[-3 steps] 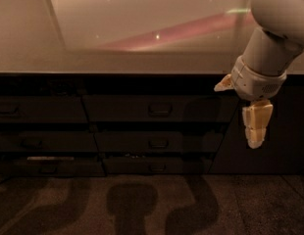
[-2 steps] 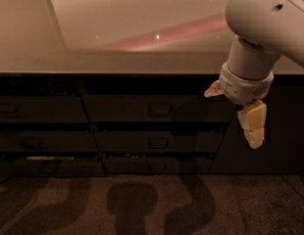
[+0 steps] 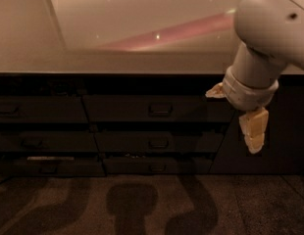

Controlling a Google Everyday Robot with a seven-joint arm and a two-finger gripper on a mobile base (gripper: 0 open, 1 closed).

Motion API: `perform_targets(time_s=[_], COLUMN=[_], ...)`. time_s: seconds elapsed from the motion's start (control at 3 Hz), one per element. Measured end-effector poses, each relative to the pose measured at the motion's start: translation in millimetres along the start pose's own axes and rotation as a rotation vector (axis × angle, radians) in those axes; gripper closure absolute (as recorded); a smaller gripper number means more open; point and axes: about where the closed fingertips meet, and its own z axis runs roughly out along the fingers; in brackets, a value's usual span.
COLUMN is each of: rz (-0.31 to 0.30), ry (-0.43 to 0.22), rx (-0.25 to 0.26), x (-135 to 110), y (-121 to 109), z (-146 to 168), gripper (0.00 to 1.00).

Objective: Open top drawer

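Note:
The top drawer (image 3: 142,108) is the wide dark front just under the counter, in the middle column, with a rounded loop handle (image 3: 160,109) at its centre. It is flush with the fronts around it. My gripper (image 3: 253,133) hangs pale yellow from the white arm (image 3: 269,28) and points down. It is to the right of the drawer's right end and a little below the handle's height. It holds nothing that I can see.
Two shallower drawer fronts (image 3: 157,143) lie below the top one. A left column of drawers (image 3: 39,109) stands beside them. A pale glossy counter (image 3: 142,33) runs above. A dark speckled floor (image 3: 142,204) with the arm's shadows lies in front.
The arm's upper part has swung a little to the left and the gripper has dropped slightly. All drawer fronts stand as before.

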Motion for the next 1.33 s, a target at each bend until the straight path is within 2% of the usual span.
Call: perform_targets(time_s=[0.33,0.67,1.0,1.33], rz=[-0.033,-0.024,-0.016,-0.001], ry=[-0.021,-0.06,-0.073,-0.064], rx=[0.115,0.195,0.318,0.37], x=[-25.8,-39.6,-44.5,-35.1], y=[43.2,81.9,82.3,61.9], z=[-3.0,19.4,28.4,30.3], gripper=[0.0,0.0,0.0,0.0])
